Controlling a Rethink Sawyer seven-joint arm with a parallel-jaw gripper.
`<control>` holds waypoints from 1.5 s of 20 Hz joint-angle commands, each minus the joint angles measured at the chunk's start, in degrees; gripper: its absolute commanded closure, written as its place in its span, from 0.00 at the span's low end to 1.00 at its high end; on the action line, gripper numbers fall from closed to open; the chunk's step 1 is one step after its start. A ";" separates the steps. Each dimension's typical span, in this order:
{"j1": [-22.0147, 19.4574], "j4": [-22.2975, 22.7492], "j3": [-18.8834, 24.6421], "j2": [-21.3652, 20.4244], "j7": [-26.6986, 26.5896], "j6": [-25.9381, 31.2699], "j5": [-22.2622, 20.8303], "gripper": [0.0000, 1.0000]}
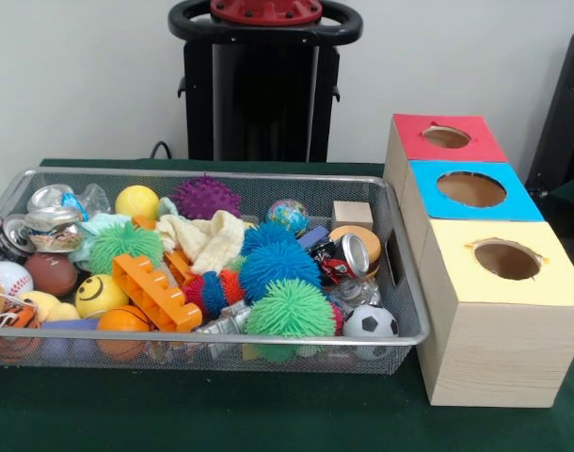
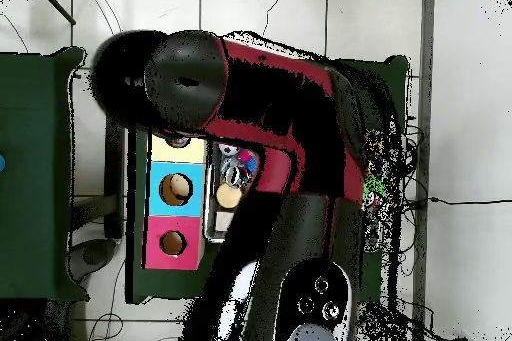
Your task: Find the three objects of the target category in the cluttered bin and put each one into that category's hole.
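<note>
Sitting atop the wire bin (image 1: 400,282), the green spiky ball (image 1: 289,309) looked soft, light, squeezable across its middle; jaws unseen.

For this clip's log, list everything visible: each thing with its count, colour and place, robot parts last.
Wire mesh bin: one, silver, on the green table.
Wooden box row: one, three round holes on top with red, blue and yellow faces, right of the bin.
Spiky rubber balls: purple, blue, two green, in the bin.
Orange toy brick: one, bin front.
Soccer ball: one, black and white, front right corner.
Baseball: one, white, left edge.
Yellow smiley ball: one, front left.
Cream cloth: one, centre.
Globe ball: one, back.
Robot arm: one, red and black, above the bin in the overhead view; pincer not visible.
</note>
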 commanded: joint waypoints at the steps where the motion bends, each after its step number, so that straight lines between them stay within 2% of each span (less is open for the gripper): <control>1: -4.16 5.52 5.26 1.22 -8.03 4.10 -6.03 1.00; 4: -5.28 7.40 6.09 0.74 -8.86 2.40 -7.14 1.00; 9: -8.96 13.63 8.57 0.01 -12.73 -3.77 -8.62 1.00; 15: -12.44 19.00 11.50 -0.50 -14.35 -9.44 -10.98 1.00; 25: -21.52 22.59 19.75 3.23 -19.43 -16.80 -16.30 1.00; 30: -25.17 24.13 24.09 4.89 -18.65 -19.84 -18.81 1.00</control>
